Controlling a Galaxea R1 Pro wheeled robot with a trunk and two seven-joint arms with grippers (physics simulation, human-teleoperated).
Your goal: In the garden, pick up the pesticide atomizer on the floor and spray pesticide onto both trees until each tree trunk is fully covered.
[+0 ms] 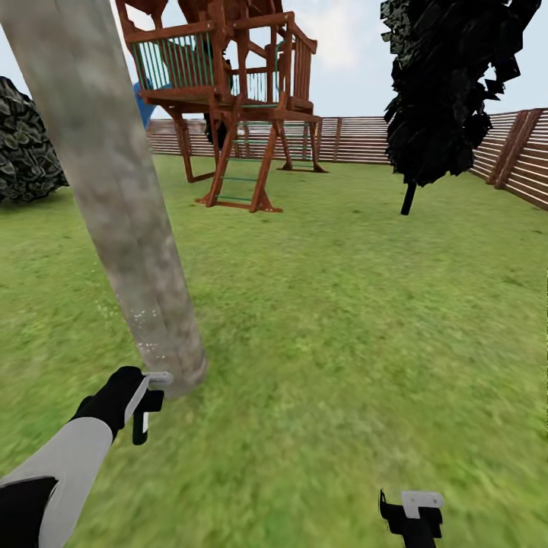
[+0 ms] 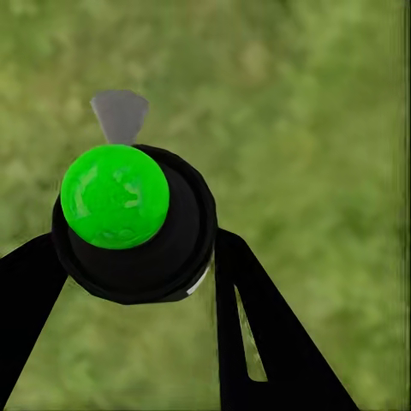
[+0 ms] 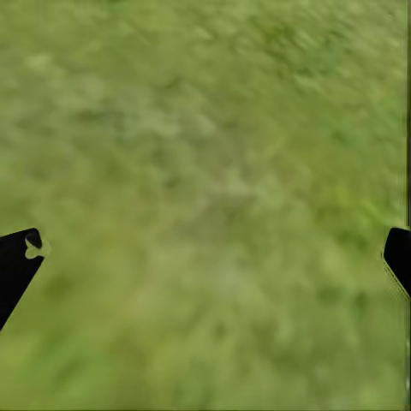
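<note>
Head view | left end effector (image 1: 144, 407) grasping atomizer (image 2: 128, 223) beside trunk (image 1: 114, 190) | right end effector (image 1: 411, 517) released | lawn (image 1: 342, 304) open

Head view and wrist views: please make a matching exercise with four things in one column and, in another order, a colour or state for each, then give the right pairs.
Things:
1. tree trunk
2. play tower
3. atomizer
4. right gripper

Colour or state:
a. reddish-brown wood, on the lawn before the fence
b. open, nothing but grass between the fingers
c. pale mottled grey, leaning in the picture
d. black with a bright green round top, between the left gripper fingers

Pairs: 1-c, 2-a, 3-d, 4-b
</note>
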